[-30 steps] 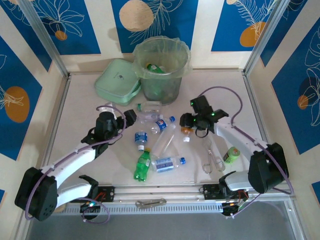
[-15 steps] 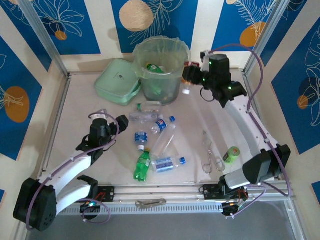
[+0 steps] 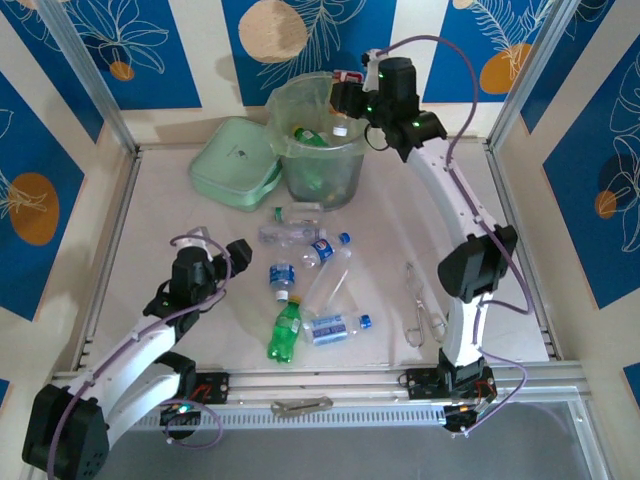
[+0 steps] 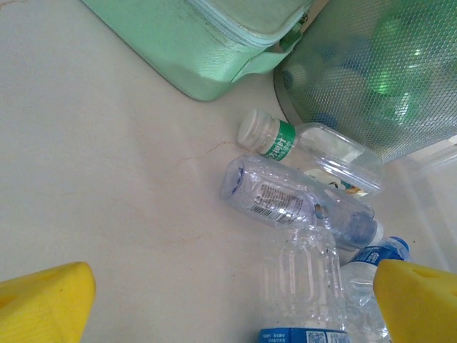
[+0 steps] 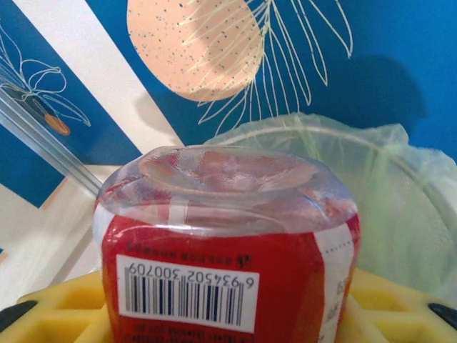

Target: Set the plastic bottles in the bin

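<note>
Right wrist: right pincer clamps the red-labelled bottle, bin just ahead and below. From above, its mouth lies under the pincer, slightly left; centre first, then release. Left wrist: left pincer gapes, loose bottles ahead.

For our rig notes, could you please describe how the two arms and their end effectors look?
The left arm and right arm have white links between black joints, each trailed by a lilac cable. The left end effector and right end effector are black with yellow fingers.
</note>
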